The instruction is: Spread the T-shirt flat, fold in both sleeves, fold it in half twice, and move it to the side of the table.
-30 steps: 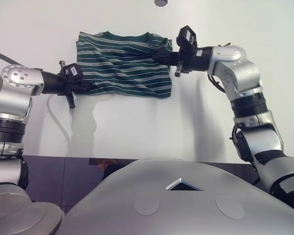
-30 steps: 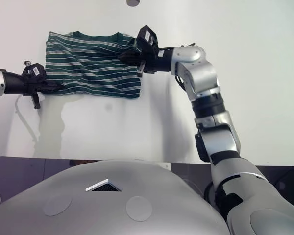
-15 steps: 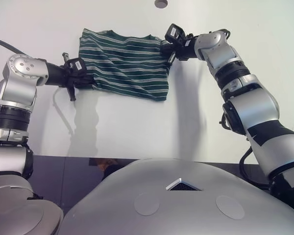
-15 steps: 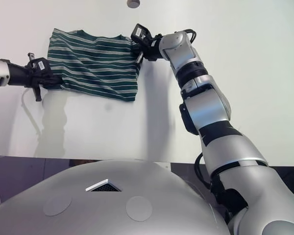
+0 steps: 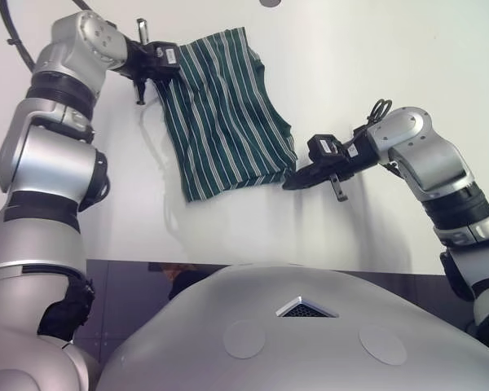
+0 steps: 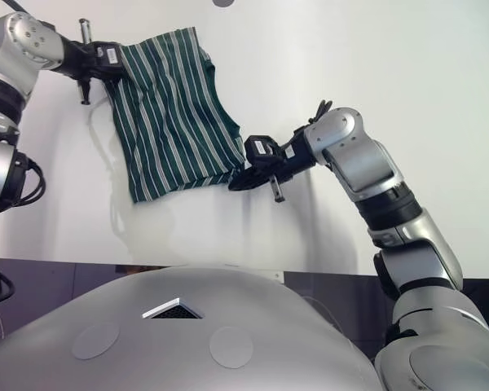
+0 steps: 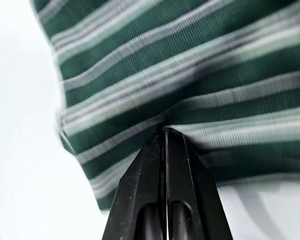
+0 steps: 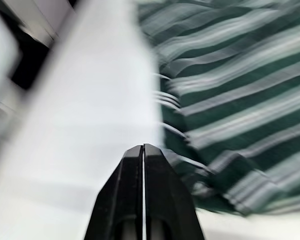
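The green striped T-shirt (image 5: 224, 114) lies slantwise on the white worktop (image 5: 375, 49), running from the far left corner towards the middle. The left gripper (image 5: 169, 68) holds its far end, fingers pinched shut on the fabric. The right gripper (image 5: 293, 182) sits at the shirt's near right corner, fingers pressed together, tips just beside the hem.

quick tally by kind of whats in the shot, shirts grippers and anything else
T-shirt, green with pale stripes: 1
Grippers: 2 (left gripper, right gripper)
Table, white: 1
Small grey round thing at the table's far edge: 1
Total: 5
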You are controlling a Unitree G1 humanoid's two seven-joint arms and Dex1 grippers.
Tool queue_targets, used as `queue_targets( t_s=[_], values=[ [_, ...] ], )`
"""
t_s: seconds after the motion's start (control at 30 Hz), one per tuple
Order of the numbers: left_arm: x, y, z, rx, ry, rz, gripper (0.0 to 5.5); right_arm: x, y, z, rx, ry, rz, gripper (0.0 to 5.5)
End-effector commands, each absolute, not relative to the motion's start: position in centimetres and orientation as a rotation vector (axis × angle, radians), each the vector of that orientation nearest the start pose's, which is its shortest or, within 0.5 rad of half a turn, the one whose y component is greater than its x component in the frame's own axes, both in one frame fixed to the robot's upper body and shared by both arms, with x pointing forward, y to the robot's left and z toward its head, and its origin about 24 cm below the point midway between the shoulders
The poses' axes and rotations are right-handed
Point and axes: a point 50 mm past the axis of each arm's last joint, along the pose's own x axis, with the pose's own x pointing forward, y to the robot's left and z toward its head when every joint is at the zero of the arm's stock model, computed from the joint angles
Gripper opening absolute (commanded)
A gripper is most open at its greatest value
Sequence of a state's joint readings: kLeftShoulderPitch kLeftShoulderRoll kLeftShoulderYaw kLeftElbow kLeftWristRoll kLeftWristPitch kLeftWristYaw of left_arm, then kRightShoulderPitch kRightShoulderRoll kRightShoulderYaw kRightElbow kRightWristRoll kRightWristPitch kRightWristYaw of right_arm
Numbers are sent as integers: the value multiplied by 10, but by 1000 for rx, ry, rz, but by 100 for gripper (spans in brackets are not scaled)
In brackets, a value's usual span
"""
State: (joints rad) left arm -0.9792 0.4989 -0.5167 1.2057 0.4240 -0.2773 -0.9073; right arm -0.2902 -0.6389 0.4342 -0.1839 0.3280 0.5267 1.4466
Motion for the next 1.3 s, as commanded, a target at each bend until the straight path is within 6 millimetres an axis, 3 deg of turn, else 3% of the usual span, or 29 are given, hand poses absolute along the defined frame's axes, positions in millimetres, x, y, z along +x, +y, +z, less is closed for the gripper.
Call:
queue_targets(
  t_s=[0.03,0.13,0.17,0.27,0.4,0.47,0.63,0.77,0.87,0.97,1.03,1.1,1.13,1.2,1.23,1.3],
  values=[
    [377,193,104,974,451,-1032,0,231,-133,102,-88,475,1663,3],
    [373,207,119,867,354,-1054,0,267,-132,131,49,295,1452,3],
    [368,213,125,819,323,-1067,0,286,-125,129,74,287,1345,3],
    [337,228,130,716,321,-1157,0,322,-94,104,97,371,1156,3],
    [296,234,120,621,404,-1161,0,342,-65,68,86,493,1056,3],
    [284,232,115,572,423,-1131,0,345,-63,48,66,577,986,3],
    [268,232,117,517,447,-1067,0,343,-90,10,-42,718,819,3],
    [262,236,118,502,462,-1028,0,329,-131,-14,-91,806,760,3],
    [258,233,114,498,454,-1019,0,318,-167,-20,-71,819,721,3],
    [256,231,107,500,445,-1003,0,303,-203,-13,-108,781,681,3],
    [261,229,102,530,373,-944,0,310,-206,7,-250,585,650,3],
    [266,227,101,560,288,-907,43,323,-193,52,-357,259,610,48],
    [267,226,102,613,240,-907,64,320,-187,77,-388,115,639,70],
    [254,225,95,818,190,-1014,99,295,-188,111,-545,-28,783,110],
    [247,226,91,897,183,-1076,111,282,-191,117,-616,-34,855,124],
    [231,227,81,1045,178,-1214,144,245,-200,111,-753,62,1051,161]
  ],
)
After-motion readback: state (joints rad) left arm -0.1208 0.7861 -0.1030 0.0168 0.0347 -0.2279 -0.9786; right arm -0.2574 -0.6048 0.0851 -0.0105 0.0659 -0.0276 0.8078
